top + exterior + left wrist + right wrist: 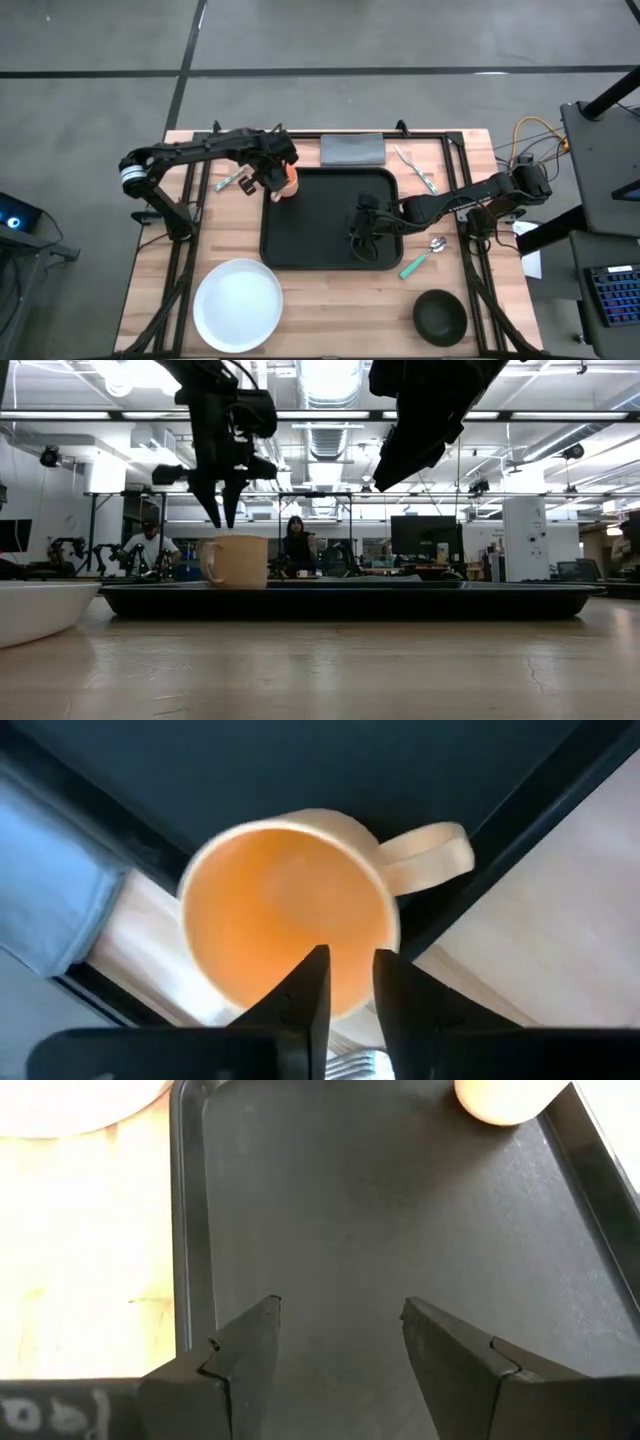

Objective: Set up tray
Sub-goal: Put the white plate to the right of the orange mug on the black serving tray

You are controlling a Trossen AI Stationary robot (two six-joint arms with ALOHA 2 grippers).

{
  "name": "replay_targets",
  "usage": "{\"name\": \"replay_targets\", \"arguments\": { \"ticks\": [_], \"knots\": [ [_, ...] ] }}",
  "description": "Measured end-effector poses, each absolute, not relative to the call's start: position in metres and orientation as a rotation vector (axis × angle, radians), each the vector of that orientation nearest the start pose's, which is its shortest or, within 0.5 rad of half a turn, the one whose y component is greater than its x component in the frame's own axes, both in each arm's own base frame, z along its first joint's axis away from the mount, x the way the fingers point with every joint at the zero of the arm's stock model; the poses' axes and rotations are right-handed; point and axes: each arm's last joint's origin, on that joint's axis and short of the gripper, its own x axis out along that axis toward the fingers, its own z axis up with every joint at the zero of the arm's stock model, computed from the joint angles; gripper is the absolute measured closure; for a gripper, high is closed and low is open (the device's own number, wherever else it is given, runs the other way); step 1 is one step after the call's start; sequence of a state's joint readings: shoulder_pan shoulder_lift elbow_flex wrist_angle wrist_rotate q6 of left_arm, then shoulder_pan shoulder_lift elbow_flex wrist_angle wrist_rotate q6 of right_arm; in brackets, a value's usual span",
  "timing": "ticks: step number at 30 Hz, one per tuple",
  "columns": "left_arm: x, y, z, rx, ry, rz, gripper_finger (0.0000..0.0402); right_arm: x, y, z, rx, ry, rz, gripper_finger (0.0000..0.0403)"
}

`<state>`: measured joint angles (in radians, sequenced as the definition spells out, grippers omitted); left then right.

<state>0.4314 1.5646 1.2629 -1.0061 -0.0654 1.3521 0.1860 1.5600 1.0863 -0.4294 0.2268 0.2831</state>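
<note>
The black tray [330, 245] lies in the middle of the table. A cream mug with an orange inside [285, 915] stands upright on its base in the tray's far left corner [290, 184]. My left gripper [226, 510] hangs just above the mug's rim, pointing down. Its fingers are a narrow gap apart and clear of the mug [236, 561]. My right gripper [340, 1330] hovers open over the tray's right half [362, 226] with nothing between its fingers.
A grey napkin [352, 150] lies beyond the tray's far edge, and a knife lies by its far right corner. A green-handled utensil [233, 181] lies left of the mug. A green-handled spoon [425, 257] and a black bowl [440, 315] sit at the near right, and a white plate [238, 305] at the near left.
</note>
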Motion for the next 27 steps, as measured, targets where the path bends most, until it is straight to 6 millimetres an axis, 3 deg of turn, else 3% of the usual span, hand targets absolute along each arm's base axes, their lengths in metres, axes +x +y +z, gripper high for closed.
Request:
{"name": "replay_targets", "arguments": {
  "ticks": [4,8,13,21,27],
  "knots": [
    [0.261,0.122,0.272,0.735,1.401,-0.451,0.0326,0.318,0.053,0.234,0.075,0.869,-0.161,0.0202],
    [0.253,0.106,0.283,0.514,1.465,-0.453,0.0324,0.317,0.053,0.233,0.063,0.873,-0.157,0.0202],
    [0.245,0.063,0.295,0.386,1.469,-0.508,0.0323,0.315,0.052,0.228,0.049,0.889,-0.158,0.0202],
    [0.221,-0.027,0.293,0.507,1.4,-0.506,0.0323,0.312,0.052,0.22,0.037,0.907,-0.158,0.0202],
    [0.202,-0.047,0.287,0.234,1.333,-0.273,0.0323,0.312,0.054,0.218,0.042,0.893,-0.146,0.0202]
  ]
}}
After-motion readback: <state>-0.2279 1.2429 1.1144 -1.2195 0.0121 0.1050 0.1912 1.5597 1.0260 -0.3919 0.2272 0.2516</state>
